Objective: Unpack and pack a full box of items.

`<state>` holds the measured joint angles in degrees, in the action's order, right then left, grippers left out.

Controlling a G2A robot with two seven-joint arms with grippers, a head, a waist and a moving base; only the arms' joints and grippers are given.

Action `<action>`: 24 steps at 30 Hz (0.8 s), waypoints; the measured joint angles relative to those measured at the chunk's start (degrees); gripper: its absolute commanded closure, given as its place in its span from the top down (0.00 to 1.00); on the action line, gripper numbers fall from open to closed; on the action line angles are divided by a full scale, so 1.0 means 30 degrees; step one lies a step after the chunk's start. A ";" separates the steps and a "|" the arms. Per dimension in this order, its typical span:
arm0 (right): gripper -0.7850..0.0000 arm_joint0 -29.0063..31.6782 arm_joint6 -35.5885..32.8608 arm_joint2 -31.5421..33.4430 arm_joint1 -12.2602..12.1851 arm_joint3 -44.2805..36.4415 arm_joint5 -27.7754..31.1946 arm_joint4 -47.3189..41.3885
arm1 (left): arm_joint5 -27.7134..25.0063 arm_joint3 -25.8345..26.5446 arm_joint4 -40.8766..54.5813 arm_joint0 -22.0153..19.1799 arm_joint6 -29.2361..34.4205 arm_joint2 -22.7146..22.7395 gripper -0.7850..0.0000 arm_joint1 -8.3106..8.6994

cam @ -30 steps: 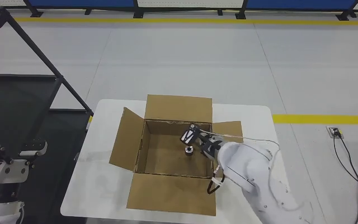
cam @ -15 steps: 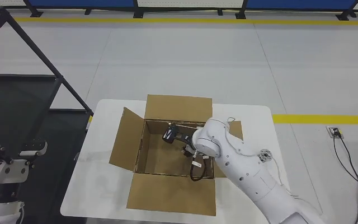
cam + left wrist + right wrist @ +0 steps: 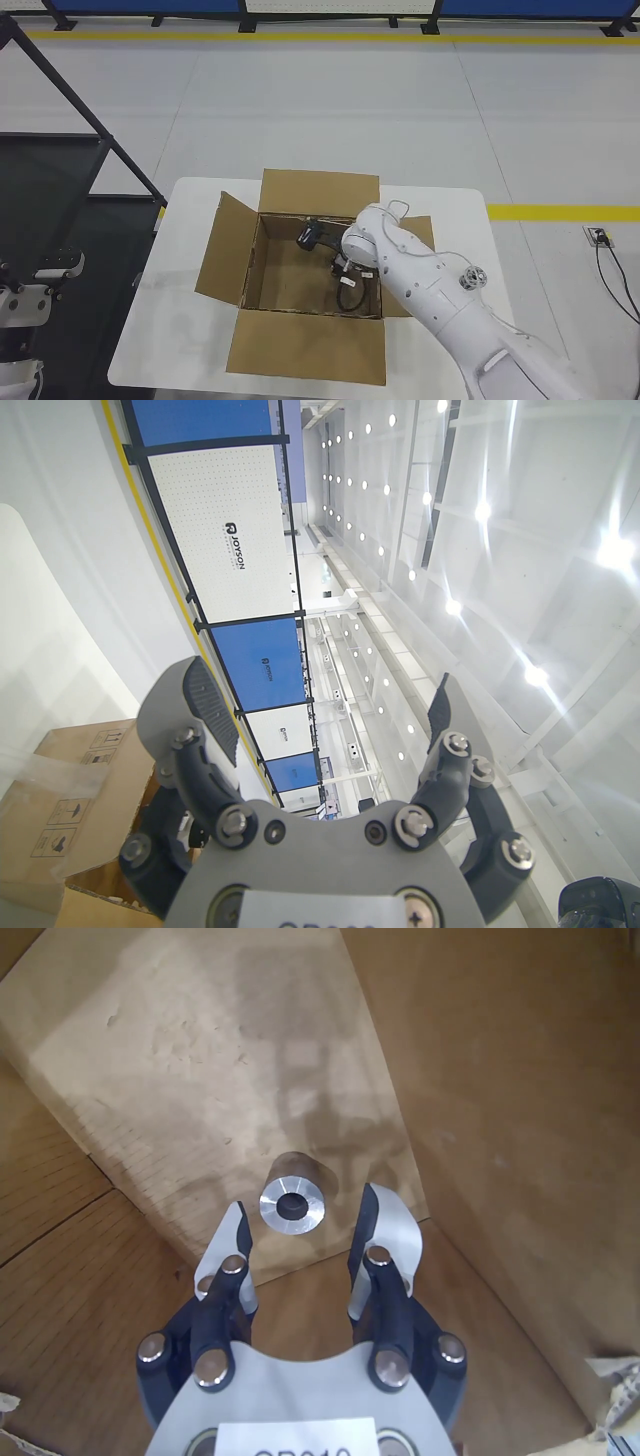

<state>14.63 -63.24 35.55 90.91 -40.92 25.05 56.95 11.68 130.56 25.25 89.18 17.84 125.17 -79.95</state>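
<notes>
Right gripper (image 3: pixel 305 1200): open and holding nothing. It sits inside the cardboard box (image 3: pixel 320 192) and points down at the box floor.

Left gripper (image 3: pixel 317 680): open and empty, turned upward toward the ceiling (image 3: pixel 525 550) with its rows of lights.

White counter (image 3: pixel 440 205): lies beneath the right gripper and carries the box.

Cardboard box: encloses the right gripper on all sides. All four flaps are folded outward. Brown walls and floor show around the fingers (image 3: pixel 395 1228).

Cardboard panel (image 3: pixel 75 795): bears printed handling symbols and sits beside and below the left gripper. Whether it belongs to the same box cannot be determined.

Metal cylinder (image 3: pixel 292 1205): stands on end on the box floor, just beyond the right gripper's fingertips. It is in line with the gap between them and touches neither finger. Its bright top face has a round central bore.
</notes>
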 measured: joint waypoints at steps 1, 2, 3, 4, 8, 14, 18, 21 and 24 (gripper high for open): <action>0.57 -0.0182 0.0084 -0.0078 0.0154 0.0505 0.0271 -0.0260 | 0.0000 0.0000 0.0000 0.0000 0.0000 0.0000 1.00 0.0000; 0.56 -0.0308 0.0173 -0.0143 0.0271 0.0850 0.0463 -0.0423 | 0.0000 0.0000 0.0000 0.0000 0.0000 0.0000 1.00 0.0000; 0.54 -0.0409 0.0286 -0.0210 0.0387 0.1167 0.0655 -0.0576 | 0.0000 0.0000 0.0000 0.0000 0.0000 0.0000 1.00 0.0000; 0.53 -0.0542 0.0436 -0.0315 0.0528 0.1562 0.0834 -0.0673 | 0.0000 0.0000 0.0000 0.0000 0.0000 0.0000 1.00 0.0000; 0.51 -0.0861 0.0789 -0.0731 0.1019 0.2641 0.1048 -0.0747 | 0.0000 0.0000 0.0000 0.0000 0.0000 0.0000 1.00 0.0000; 0.48 -0.1163 0.1303 -0.1272 0.1717 0.4260 0.1206 -0.0706 | 0.0000 0.0000 0.0000 0.0000 0.0000 0.0000 1.00 0.0000; 0.33 -0.1301 0.1621 -0.1492 0.2133 0.5285 0.1204 -0.0739 | 0.0000 0.0000 0.0000 0.0000 0.0000 0.0000 1.00 0.0000; 0.00 -0.1428 0.1965 -0.1581 0.2401 0.5929 0.1277 -0.0776 | 0.0000 0.0000 0.0000 0.0000 0.0000 0.0000 1.00 0.0000; 0.00 -0.1614 0.2389 -0.1599 0.2590 0.6426 0.1469 -0.0799 | 0.0000 0.0000 0.0000 0.0000 0.0000 0.0000 1.00 0.0000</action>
<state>9.79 -56.07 30.76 98.68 -21.64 29.46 54.55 11.68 130.56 25.25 89.18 17.84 125.17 -79.95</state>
